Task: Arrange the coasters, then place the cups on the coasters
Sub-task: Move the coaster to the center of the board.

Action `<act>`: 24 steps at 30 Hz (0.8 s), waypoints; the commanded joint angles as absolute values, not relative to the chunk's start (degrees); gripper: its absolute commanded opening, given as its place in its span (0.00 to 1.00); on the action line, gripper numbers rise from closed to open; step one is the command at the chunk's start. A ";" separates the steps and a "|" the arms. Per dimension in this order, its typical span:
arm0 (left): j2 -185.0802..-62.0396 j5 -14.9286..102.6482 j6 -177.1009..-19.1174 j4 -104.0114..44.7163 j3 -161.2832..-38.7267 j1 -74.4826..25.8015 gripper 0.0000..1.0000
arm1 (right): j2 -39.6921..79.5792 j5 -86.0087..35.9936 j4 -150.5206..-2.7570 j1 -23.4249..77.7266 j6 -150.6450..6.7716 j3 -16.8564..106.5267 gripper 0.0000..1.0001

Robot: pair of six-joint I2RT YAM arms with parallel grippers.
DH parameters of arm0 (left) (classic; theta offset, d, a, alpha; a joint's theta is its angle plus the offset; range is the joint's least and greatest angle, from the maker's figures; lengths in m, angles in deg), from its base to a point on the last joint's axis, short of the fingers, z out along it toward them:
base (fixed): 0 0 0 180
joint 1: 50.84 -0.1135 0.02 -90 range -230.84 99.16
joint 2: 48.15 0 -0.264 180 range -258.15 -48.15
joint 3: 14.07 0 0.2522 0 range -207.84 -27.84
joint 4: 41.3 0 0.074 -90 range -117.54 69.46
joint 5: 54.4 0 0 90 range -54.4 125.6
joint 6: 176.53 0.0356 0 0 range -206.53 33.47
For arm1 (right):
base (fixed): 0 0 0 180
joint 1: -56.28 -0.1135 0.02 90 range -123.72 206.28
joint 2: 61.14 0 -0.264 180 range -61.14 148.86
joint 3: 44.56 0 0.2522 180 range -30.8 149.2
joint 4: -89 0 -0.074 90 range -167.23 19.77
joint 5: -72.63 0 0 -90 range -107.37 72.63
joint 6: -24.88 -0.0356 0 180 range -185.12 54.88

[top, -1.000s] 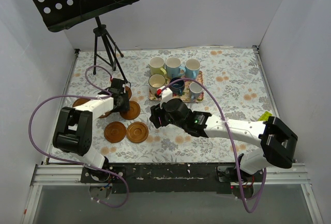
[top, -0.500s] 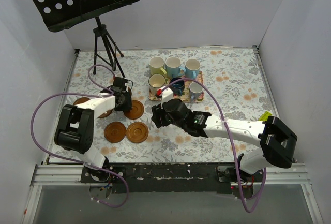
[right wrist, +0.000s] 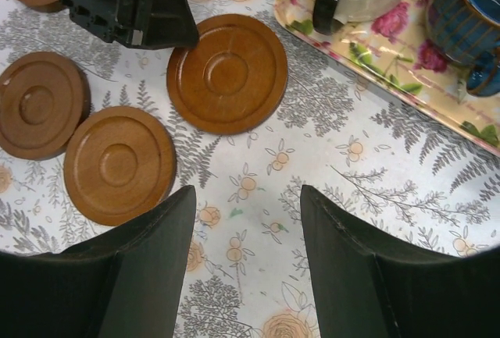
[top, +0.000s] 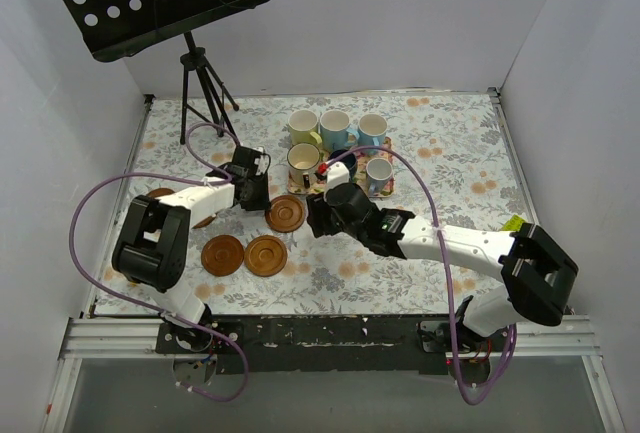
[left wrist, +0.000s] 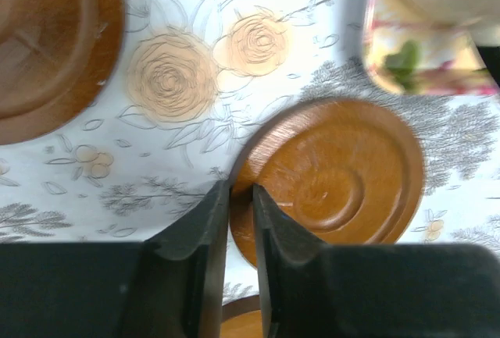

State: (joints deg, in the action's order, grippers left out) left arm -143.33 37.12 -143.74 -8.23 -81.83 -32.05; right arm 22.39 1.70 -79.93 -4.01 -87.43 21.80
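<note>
The left gripper (left wrist: 240, 197) is clamping the rim of one coaster (left wrist: 336, 174), the disc lying flat ahead of it just beside the floral tray (left wrist: 437, 72), while the right gripper (right wrist: 246, 197) is hovering open nearby.

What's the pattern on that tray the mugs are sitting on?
Pink roses with green leaves on a cream tray, clearest in the right wrist view.

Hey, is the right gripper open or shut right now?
Open. The fingers of the right gripper stand wide apart in its wrist view, nothing held between them.
</note>
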 commanded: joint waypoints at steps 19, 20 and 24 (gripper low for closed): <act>-144.22 44.03 -146.29 -8.91 -80.66 -19.82 0.11 | 24.81 -0.31 -80.57 2.58 -88.33 18.42 0.66; -144.22 44.12 -146.38 -9.00 -80.66 -19.38 0.10 | 25.17 -0.40 -80.66 2.66 -88.24 18.16 0.66; -143.34 44.65 -146.30 -9.61 -81.10 -18.76 0.12 | 27.10 -1.02 -81.10 2.84 -88.24 17.37 0.67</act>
